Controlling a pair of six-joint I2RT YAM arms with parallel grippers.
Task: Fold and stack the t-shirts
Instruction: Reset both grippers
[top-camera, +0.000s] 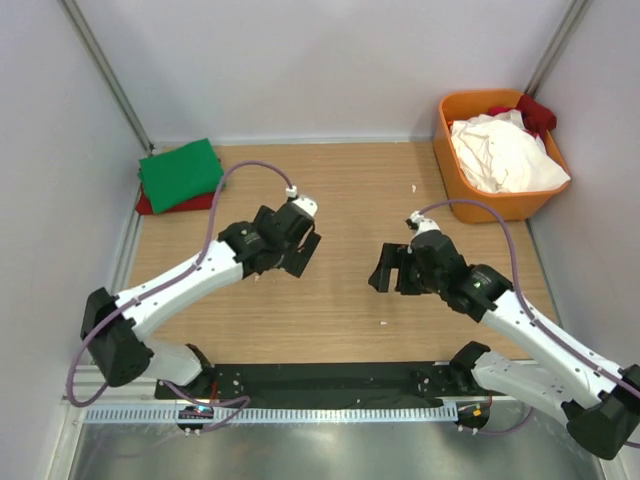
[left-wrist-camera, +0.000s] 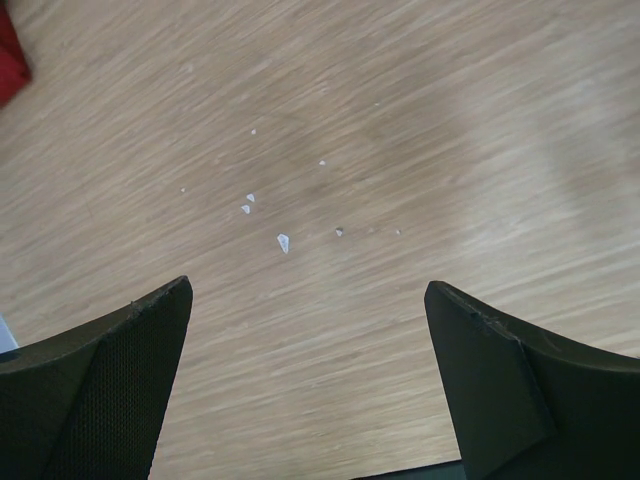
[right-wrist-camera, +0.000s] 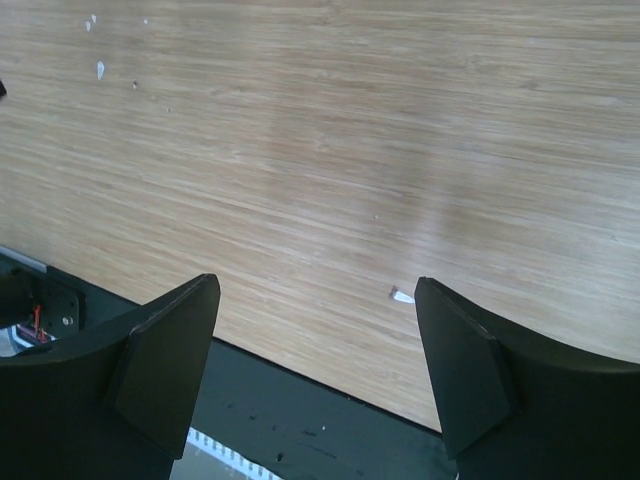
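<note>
A folded bright green t-shirt (top-camera: 180, 173) lies on a folded dark red t-shirt (top-camera: 186, 204) at the far left of the wooden table. A crumpled white t-shirt (top-camera: 503, 153) and a red one (top-camera: 536, 111) lie in the orange bin (top-camera: 480, 207) at the far right. My left gripper (top-camera: 295, 252) hovers open and empty over bare wood left of centre; its view (left-wrist-camera: 310, 300) shows mostly wood and a red corner (left-wrist-camera: 8, 60). My right gripper (top-camera: 392, 271) hovers open and empty right of centre, its view (right-wrist-camera: 318, 300) showing bare wood.
Small white scraps (left-wrist-camera: 283, 241) dot the wood. A black base strip (top-camera: 330, 380) runs along the near edge, also in the right wrist view (right-wrist-camera: 300, 410). White walls enclose the table on three sides.
</note>
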